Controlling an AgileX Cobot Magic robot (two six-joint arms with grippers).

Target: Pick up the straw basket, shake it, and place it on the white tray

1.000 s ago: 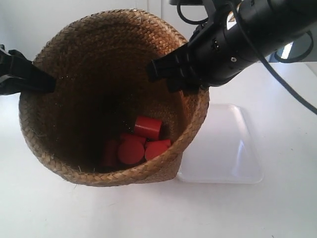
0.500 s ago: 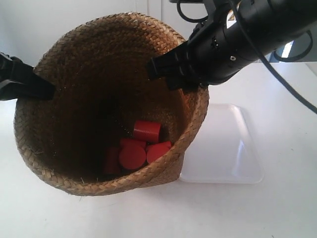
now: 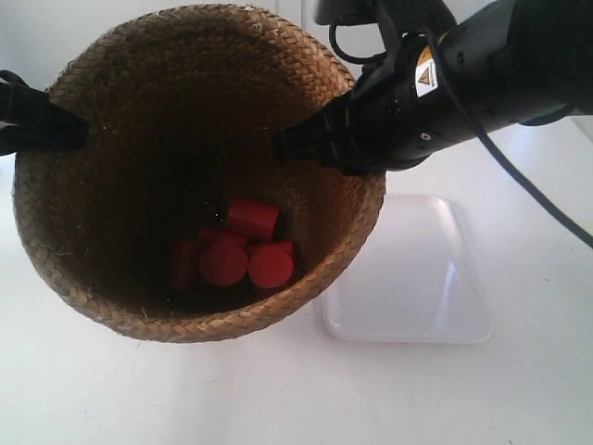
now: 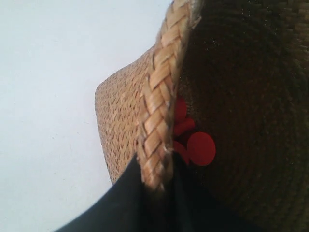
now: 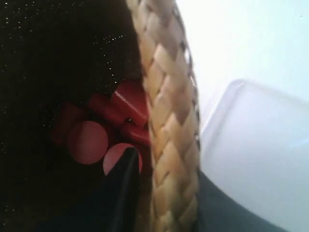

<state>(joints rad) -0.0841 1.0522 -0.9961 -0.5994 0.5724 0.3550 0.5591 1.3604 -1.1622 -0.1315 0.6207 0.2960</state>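
Basket [image 3: 139, 139]: brown woven straw, braided rim, dark inside, red cylinders [image 3: 232, 255] at bottom. Mouth opens toward exterior camera, long axis running mouth-to-base away from it. Left gripper [image 4: 155, 181] and right gripper [image 5: 166, 193] each clamp rim. Basket just beside tray [image 3: 417, 278].

The straw basket [image 3: 120, 139] hid the white tray's [image 3: 422, 278] edge toward 10 o'clock. The red cylinders [image 3: 239, 248] overlapped in shadow, count unclear. The arm at the exterior view's left [image 3: 32, 125] ran off-frame at 9 o'clock.

A plain white table [image 3: 278, 399] fills the scene, brightly and evenly lit, with soft grey shadows on it. Behind it stands a pale wall [image 3: 46, 28] with a thin vertical seam [image 3: 301, 11].
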